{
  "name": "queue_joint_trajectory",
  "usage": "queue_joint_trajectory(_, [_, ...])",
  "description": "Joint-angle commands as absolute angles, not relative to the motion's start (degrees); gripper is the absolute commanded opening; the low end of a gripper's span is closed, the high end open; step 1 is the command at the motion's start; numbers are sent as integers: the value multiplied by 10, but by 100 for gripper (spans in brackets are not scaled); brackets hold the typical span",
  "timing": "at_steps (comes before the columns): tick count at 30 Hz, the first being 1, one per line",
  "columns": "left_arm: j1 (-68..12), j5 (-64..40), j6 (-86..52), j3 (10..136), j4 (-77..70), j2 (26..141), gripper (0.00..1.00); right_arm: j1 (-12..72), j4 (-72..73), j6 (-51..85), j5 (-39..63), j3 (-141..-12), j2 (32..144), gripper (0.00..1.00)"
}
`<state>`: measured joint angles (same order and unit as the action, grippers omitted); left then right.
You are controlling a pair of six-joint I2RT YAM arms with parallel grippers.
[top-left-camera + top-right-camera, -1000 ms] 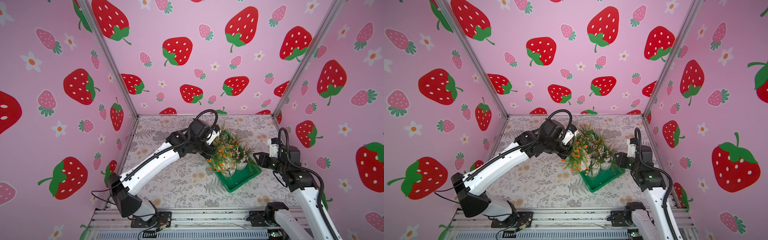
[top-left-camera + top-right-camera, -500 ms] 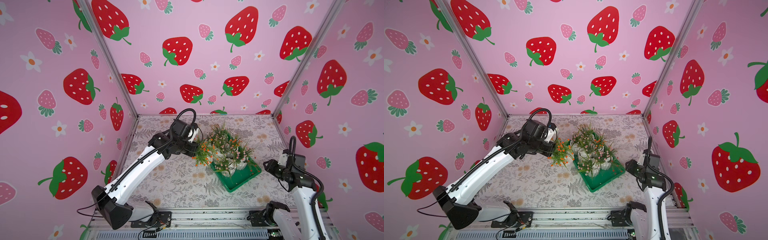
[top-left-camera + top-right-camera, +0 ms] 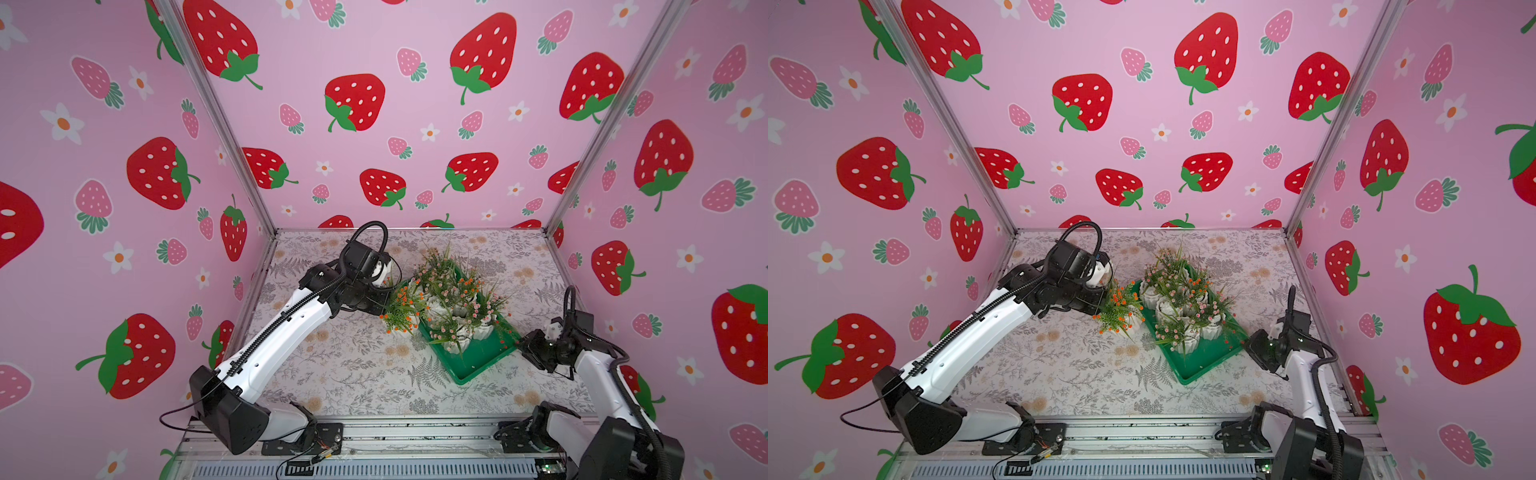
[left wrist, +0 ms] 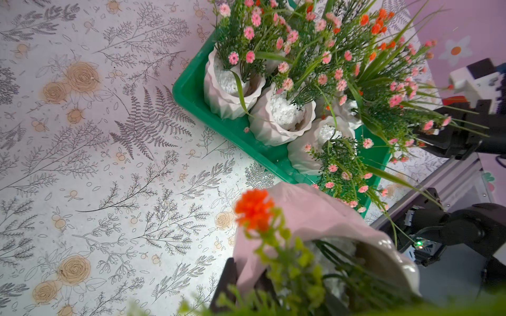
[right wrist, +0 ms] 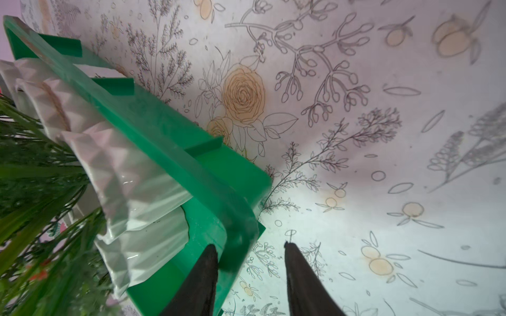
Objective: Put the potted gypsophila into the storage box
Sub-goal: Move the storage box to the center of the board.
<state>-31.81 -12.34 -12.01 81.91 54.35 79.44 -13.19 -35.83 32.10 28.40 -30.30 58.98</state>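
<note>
The storage box (image 3: 478,359) (image 3: 1200,361) (image 4: 191,93) is a shallow green tray right of centre, holding several white ribbed pots of pink-flowered gypsophila (image 3: 457,299) (image 3: 1183,299) (image 4: 284,112). My left gripper (image 3: 384,307) (image 3: 1098,305) (image 4: 247,276) is shut on the rim of one more potted gypsophila (image 3: 400,309) (image 3: 1119,309) (image 4: 309,213) with orange flowers. It is tilted, just outside the box's left rim. My right gripper (image 3: 521,343) (image 3: 1250,345) (image 5: 249,245) is open at the box's near right corner (image 5: 241,191), with one finger inside the rim and the other outside.
Pink strawberry-print walls close in the back and both sides. The floral tabletop (image 3: 353,365) lies bare left of and in front of the box. A metal rail (image 3: 374,440) with both arm bases runs along the front edge.
My left gripper has carried the orange-flowered pot leftward from above the box to just outside its left rim. My right arm drew back, then returned to the box's corner.
</note>
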Motion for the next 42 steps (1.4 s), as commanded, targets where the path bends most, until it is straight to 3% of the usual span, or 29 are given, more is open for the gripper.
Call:
queue_joint_trajectory(1, [-294, -208, -112, 813, 522, 775, 0, -133, -354, 305, 302, -318, 608, 38])
queue_joint_trajectory(17, [-259, -214, -83, 785, 511, 757, 0, -26, -334, 355, 280, -330, 618, 6])
queue_joint_trajectory(31, [-234, -176, -93, 773, 513, 714, 0, 119, -216, 494, 238, -332, 635, 4])
queue_joint_trajectory(42, [-234, -195, -96, 785, 508, 707, 0, 239, -108, 544, 202, -378, 734, 9])
